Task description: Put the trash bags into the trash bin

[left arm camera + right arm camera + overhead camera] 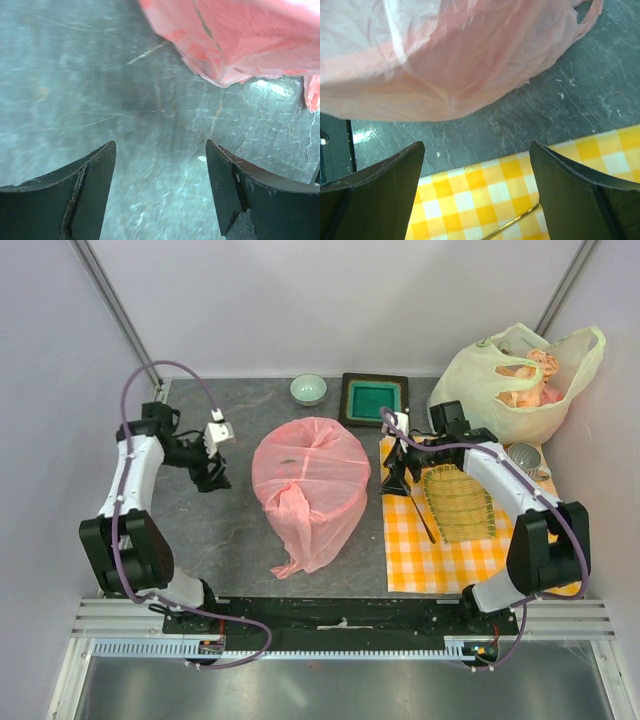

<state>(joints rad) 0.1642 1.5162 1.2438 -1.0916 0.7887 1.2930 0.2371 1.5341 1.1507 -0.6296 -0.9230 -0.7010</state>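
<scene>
A translucent pink trash bag (310,485) lies draped over a round, drum-like form at the table's centre, with a loose tail hanging toward the near edge. The red trash bin itself is hidden; I cannot tell whether it is under the bag. My left gripper (212,478) is open and empty, just left of the bag and well above the grey table. In the left wrist view the bag (240,40) is ahead of the gripper (160,142). My right gripper (393,480) is open and empty at the bag's right side. In the right wrist view the bag (445,55) is beyond the gripper (477,144).
A small green bowl (308,389) and a dark square tray (373,398) stand behind the bag. A yellow checked cloth (440,550) with a woven mat (457,502) lies on the right. A large pale yellow-green bag (520,380) and a metal cup (524,455) sit at the far right.
</scene>
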